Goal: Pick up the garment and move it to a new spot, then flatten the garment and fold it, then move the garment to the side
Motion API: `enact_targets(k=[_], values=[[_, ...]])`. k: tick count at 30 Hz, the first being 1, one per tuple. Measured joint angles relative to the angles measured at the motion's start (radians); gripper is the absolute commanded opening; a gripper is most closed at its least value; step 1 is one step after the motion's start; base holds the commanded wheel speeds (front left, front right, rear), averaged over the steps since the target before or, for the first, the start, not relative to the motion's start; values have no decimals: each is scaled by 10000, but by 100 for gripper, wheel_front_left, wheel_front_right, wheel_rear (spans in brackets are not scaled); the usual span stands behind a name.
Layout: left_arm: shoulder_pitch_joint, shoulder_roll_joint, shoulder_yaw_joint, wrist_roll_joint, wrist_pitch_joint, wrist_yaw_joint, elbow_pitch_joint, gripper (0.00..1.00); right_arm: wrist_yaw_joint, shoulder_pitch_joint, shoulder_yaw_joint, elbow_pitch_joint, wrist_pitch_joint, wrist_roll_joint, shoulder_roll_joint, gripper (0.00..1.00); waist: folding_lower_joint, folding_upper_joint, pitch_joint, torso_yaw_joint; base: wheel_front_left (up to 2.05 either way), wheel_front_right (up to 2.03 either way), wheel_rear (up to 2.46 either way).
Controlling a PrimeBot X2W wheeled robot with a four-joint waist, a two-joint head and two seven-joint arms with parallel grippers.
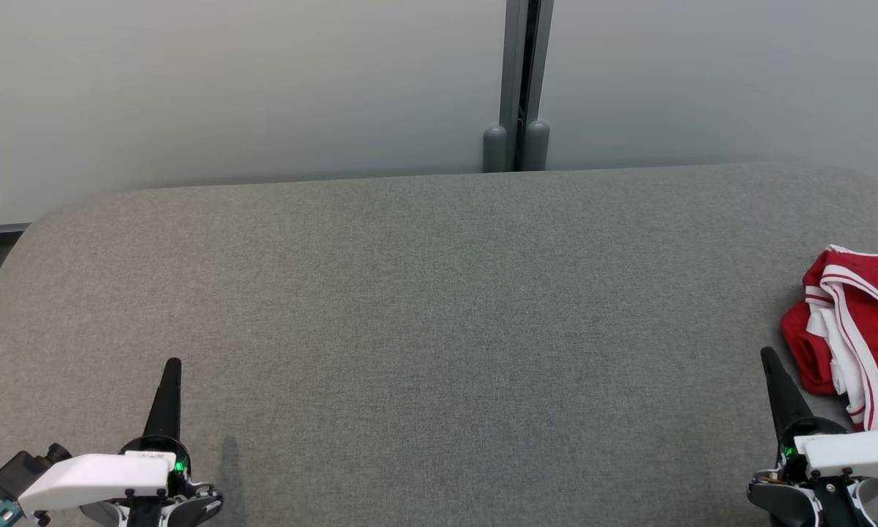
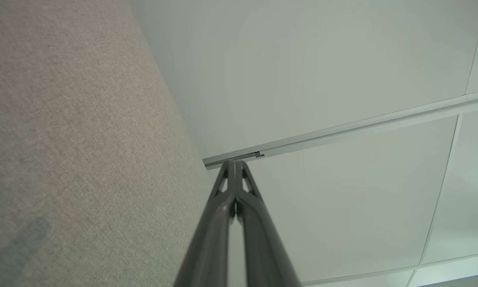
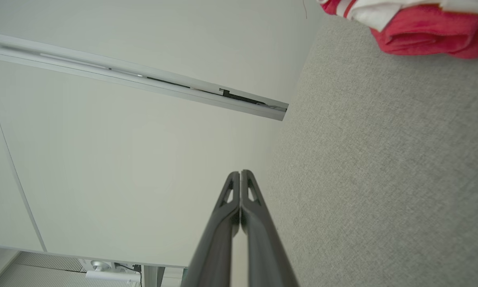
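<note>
head view: a grey cloth-covered table (image 1: 439, 329) runs across, with a pale wall (image 1: 227, 88) behind it and a grey post (image 1: 518, 88) standing at the wall past the far edge. the garment (image 1: 860, 329), red with white stripes, lies folded on the table at the right edge, cut off by the frame. the left gripper (image 1: 173, 364) sits at the lower left over bare table, well apart from the garment, and reads as one dark spike. the right gripper (image 1: 767, 354) sits at the lower right, its tip just beside the garment's near left side; whether it touches is hard to tell

left wrist view: the left gripper (image 2: 235, 162) has its fingers pressed together, holding nothing. the table (image 2: 75, 139) fills the left side, the wall (image 2: 322, 71) and a pale rail (image 2: 362, 123) the rest

right wrist view: the right gripper (image 3: 240, 172) has its fingers pressed together too, with nothing between them. the table (image 3: 382, 179) lies to the right, and the garment (image 3: 426, 34) rests on it at the top right corner, apart from the fingertips. a rail (image 3: 143, 79) crosses the wall (image 3: 103, 167)
</note>
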Motion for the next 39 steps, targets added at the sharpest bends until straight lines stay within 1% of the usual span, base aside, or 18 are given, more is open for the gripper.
enact_targets(k=[31, 39], values=[[-272, 27, 159, -2184, 550, -207, -291, 0, 0, -57, -244, -410, 581, 2226, -29, 0, 0, 0, -30, -39, 0, 0, 0], [-315, 29, 167, -2295, 566, -236, -316, 0, 0, -58, -257, -428, 612, 2366, -31, 0, 0, 0, -32, -41, 0, 0, 0]])
